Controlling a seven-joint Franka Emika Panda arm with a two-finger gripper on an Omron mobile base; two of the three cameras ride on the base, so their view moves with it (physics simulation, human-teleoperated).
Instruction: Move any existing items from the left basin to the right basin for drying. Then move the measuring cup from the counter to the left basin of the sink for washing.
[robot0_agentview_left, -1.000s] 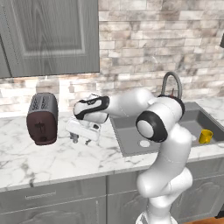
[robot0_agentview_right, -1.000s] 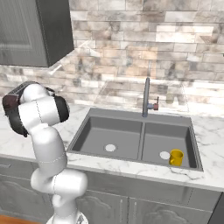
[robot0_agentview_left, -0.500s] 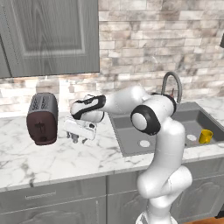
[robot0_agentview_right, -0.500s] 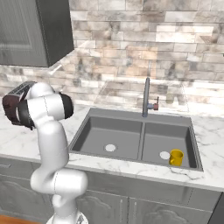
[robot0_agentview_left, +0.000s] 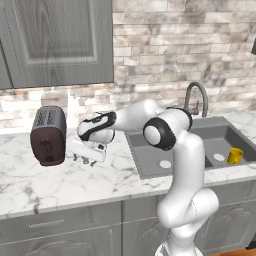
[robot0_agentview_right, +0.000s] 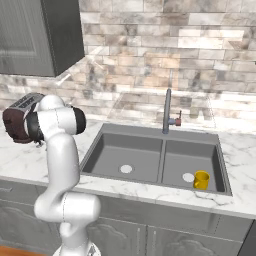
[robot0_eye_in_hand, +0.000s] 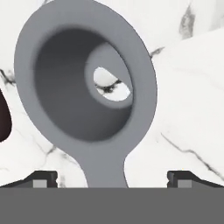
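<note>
The left basin (robot0_agentview_right: 125, 152) lay bare and the yellow mug (robot0_agentview_right: 201, 180) sat in the right basin (robot0_agentview_right: 192, 160), so that part looked finished. My jaws hung wide apart over the measuring cup (robot0_eye_in_hand: 85, 83) on the table (robot0_agentview_left: 60, 180), nothing gripped yet.

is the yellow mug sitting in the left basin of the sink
No, the yellow mug stands in the narrower right basin, beside its drain, while the left basin holds just its own round drain.

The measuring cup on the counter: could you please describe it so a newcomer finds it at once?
On the white marble counter, left of the dark grey sink, stands a dark red toaster. Just beside it, under the gripper, sits the small dull grey metal measuring cup, flared, with a handle.
</note>
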